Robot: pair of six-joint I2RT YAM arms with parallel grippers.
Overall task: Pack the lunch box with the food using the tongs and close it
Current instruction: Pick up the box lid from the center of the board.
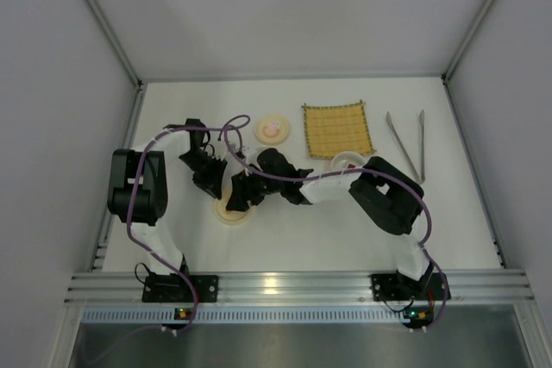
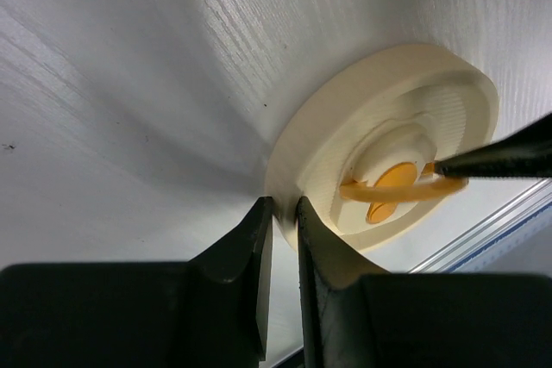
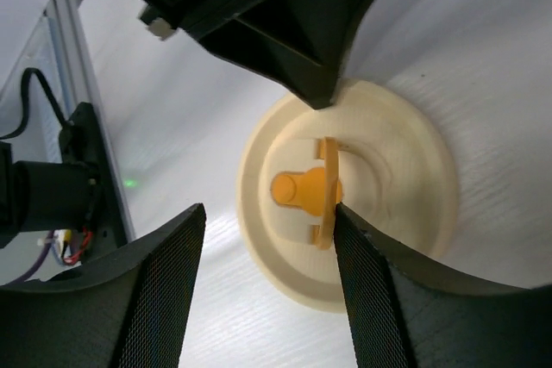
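Note:
A round cream lunch box lid [image 1: 231, 210] with an orange knob [image 3: 297, 188] and a thin hoop handle [image 3: 326, 196] lies on the white table. My left gripper [image 2: 280, 208] is shut on the lid's rim [image 2: 289, 187], one finger on each side. My right gripper [image 3: 270, 213] hangs open over the lid, its right finger [image 3: 379, 282] touching the hoop handle. In the top view both grippers meet over the lid, left [image 1: 222, 189] and right [image 1: 248, 189]. A cream round dish [image 1: 272, 130] holds a small pinkish piece of food. The silvery tongs [image 1: 407, 144] lie at the far right.
A yellow woven mat [image 1: 337, 129] lies at the back, right of centre. A white round container [image 1: 348, 161] is partly hidden by my right arm. White walls close in the table on three sides; an aluminium rail [image 1: 293, 284] runs along the near edge.

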